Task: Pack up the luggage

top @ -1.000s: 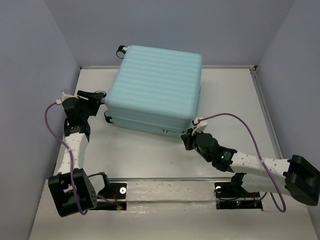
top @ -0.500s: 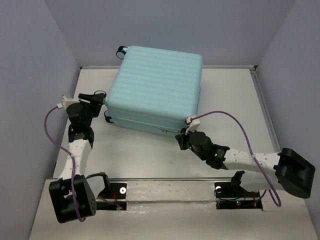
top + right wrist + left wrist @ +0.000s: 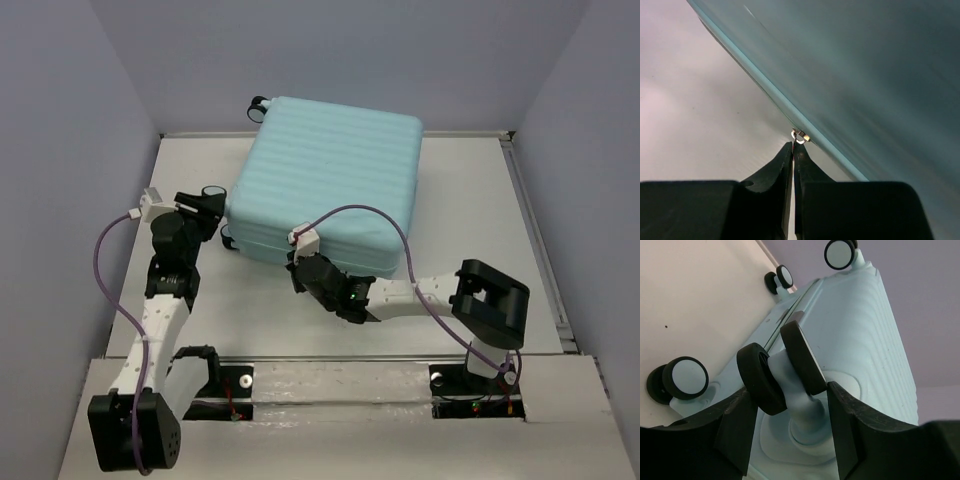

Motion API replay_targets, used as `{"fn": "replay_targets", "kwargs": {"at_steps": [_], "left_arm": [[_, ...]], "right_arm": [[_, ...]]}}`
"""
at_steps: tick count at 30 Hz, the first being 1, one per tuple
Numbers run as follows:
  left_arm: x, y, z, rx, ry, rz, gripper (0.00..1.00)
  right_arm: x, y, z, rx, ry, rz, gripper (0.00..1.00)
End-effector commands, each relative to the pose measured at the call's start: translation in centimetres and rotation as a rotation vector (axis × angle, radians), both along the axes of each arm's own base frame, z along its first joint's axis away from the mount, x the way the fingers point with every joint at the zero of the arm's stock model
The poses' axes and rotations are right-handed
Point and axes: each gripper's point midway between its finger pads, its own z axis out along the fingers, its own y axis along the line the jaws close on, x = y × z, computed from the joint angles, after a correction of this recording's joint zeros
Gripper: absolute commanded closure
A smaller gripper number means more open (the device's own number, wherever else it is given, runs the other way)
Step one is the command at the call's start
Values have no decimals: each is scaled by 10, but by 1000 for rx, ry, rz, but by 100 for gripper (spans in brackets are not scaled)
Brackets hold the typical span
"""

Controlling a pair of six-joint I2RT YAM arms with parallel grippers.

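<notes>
The luggage (image 3: 325, 180) lies flat and closed on the table (image 3: 480, 200), set toward the back and turned a little askew. Its ribbed shell faces up and one far wheel pokes past the left edge. The left gripper (image 3: 205, 203) is at the case's near-left corner. From its wrist you can see the fingers (image 3: 735, 427) spread apart with a twin wheel (image 3: 785, 372) between them, each finger right up against a black disc. It looks clamped on the wheel, though I can't be sure how hard. Three other wheels show beyond it, one low on the left (image 3: 687, 379), one at the upper middle and one at the top (image 3: 841, 252). The right gripper (image 3: 296, 262) has reached across to the near side wall of the case, at the seam between the shells. Its fingers are pressed together, with the little metal zip pull (image 3: 800, 136) caught at their tips, right against the seam.
</notes>
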Motion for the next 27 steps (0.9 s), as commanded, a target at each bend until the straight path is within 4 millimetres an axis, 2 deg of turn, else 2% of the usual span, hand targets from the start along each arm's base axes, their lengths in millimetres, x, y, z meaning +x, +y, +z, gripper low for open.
{"fn": "replay_targets", "kwargs": {"at_steps": [1,3,6,7,8,9,10,11,12,14,15,16,18,20,21,22,23,24,25,26,27], "left_arm": [[-46,-80,70,110,-222,-437,94],[-56,-86,66,95,-213,-478,94],[-80,-99,56,27,-203,-565,94],[-90,-101,62,19,-227,-586,94],[-95,-103,63,5,-232,-595,94],[-101,-104,65,-26,-232,-604,94],[-110,-106,67,-37,-247,-622,94],[-114,-107,69,-52,-252,-629,94],[-119,-109,70,-74,-250,-636,94],[-128,-106,72,-76,-248,-625,94],[-130,-105,75,-68,-257,-615,94],[-136,-104,85,-57,-289,-611,94],[-141,-105,86,-64,-287,-625,94],[-142,-105,85,-61,-287,-625,94],[-141,-104,84,-57,-289,-619,94],[-140,-102,81,-41,-288,-604,94],[-138,-101,80,-31,-289,-597,94],[-137,-99,79,-21,-287,-588,94],[-133,-96,76,-5,-283,-564,94],[-131,-94,73,20,-280,-554,94],[-128,-93,68,27,-267,-547,94]], "right_arm": [[-52,67,47,182,-22,281,93],[-55,75,49,179,-47,327,93],[-50,98,48,163,-77,362,93],[-52,107,33,145,-64,386,93],[-52,115,32,150,-63,401,93],[-51,128,46,192,-70,412,93],[-54,139,37,199,-57,444,93],[-55,145,51,234,-66,457,93],[-60,157,53,256,-66,475,93],[-62,168,56,296,-72,497,93],[-69,172,55,308,-70,518,93],[-73,175,59,338,-63,536,93],[-77,175,55,347,-51,555,93],[-89,163,42,340,-13,562,93],[-93,155,38,343,16,560,88],[-99,133,32,332,51,546,62],[-100,120,28,308,62,531,62],[-104,102,15,254,121,505,34],[-107,86,11,218,153,482,24],[-107,62,27,215,173,427,14],[-110,35,8,95,234,382,11]]}}
